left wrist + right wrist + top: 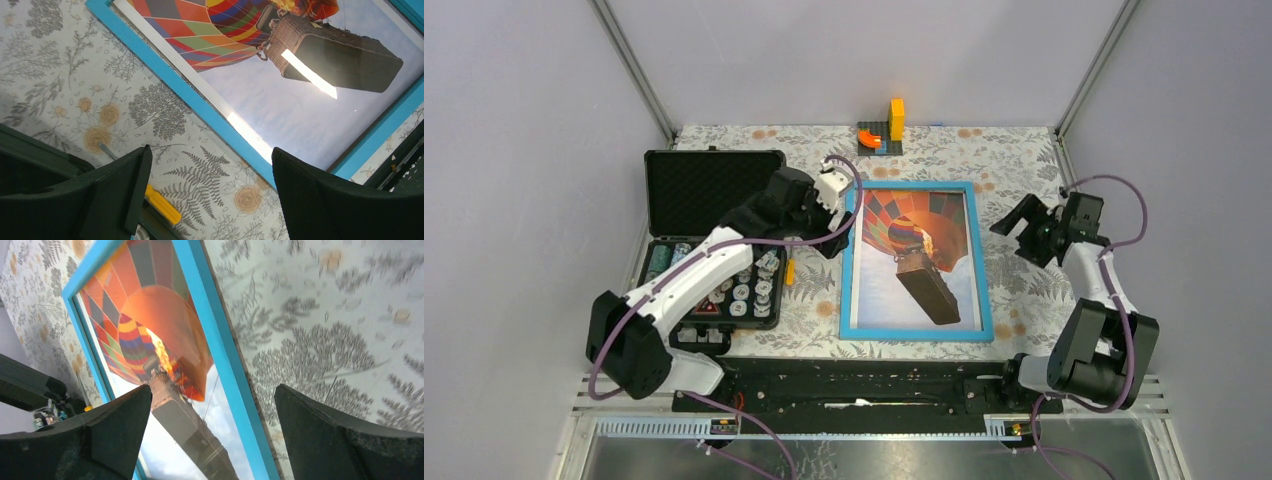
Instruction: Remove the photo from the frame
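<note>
The frame (848, 262) with its light-blue border lies face up in the middle of the table. The photo (919, 250) of a multicoloured hot-air balloon sits inside it. My left gripper (836, 228) is open and empty, hovering at the frame's left edge near its top corner; in the left wrist view the frame (195, 102) and photo (280, 95) lie ahead of the jaws. My right gripper (1016, 222) is open and empty, above the table just right of the frame's right edge; the right wrist view shows the frame (220, 347) and photo (165, 347) between its fingers.
An open black foam-lined case (712, 190) with several small parts stands at the left. A yellow-handled tool (790, 271) lies between case and frame, also in the left wrist view (161, 204). Yellow and orange blocks on a grey plate (884, 130) stand at the back.
</note>
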Tool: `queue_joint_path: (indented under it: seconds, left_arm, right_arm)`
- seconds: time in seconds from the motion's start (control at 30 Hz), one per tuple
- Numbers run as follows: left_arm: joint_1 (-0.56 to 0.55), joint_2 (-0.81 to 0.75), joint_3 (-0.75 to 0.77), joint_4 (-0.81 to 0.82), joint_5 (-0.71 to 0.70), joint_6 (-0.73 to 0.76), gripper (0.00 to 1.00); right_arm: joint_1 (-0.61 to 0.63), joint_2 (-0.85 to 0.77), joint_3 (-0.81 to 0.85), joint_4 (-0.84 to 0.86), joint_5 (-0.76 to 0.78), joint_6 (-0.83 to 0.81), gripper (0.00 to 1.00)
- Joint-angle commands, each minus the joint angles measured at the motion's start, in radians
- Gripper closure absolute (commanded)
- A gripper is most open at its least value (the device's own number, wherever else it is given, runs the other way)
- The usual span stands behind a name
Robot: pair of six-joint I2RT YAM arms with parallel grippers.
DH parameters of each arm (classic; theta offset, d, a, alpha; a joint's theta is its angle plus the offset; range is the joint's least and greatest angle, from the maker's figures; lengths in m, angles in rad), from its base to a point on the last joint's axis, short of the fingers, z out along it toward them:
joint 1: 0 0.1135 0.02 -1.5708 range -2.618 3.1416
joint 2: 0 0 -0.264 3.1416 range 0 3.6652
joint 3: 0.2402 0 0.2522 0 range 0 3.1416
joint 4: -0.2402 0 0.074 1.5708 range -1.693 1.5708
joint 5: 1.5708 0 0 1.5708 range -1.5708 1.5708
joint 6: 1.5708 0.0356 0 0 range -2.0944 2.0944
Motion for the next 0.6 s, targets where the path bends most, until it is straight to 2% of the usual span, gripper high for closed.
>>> queue_joint_path:
  seconds: [0.0, 0.1, 0.23, 0.3, 0.4, 0.57]
  left_arm:
    - [0.007, 0.058, -0.009, 0.111, -0.005, -0.1, 0.07]
    - [0.007, 0.083, -0.035, 0.18, -0.048, -0.2, 0.07]
    - [0.008, 0.166, -0.013, 0.177, -0.149, -0.334, 0.1]
    - [0.007, 0.195, -0.025, 0.192, -0.173, -0.362, 0.12]
    - [0.007, 0.214, -0.061, 0.243, -0.186, -0.385, 0.15]
    - [0.008, 0.272, -0.063, 0.266, -0.218, -0.423, 0.24]
  right_arm:
    - [-0.002, 0.055, 0.113, -0.091, -0.034, -0.202, 0.02]
    - [0.024, 0.142, 0.191, -0.171, -0.086, -0.325, 0.03]
    - [0.083, 0.234, 0.241, -0.232, -0.028, -0.457, 0.06]
    - [0.127, 0.265, 0.247, -0.232, 0.028, -0.497, 0.1]
    - [0.189, 0.315, 0.271, -0.231, 0.106, -0.517, 0.26]
    - [0.22, 0.379, 0.292, -0.212, 0.184, -0.503, 0.32]
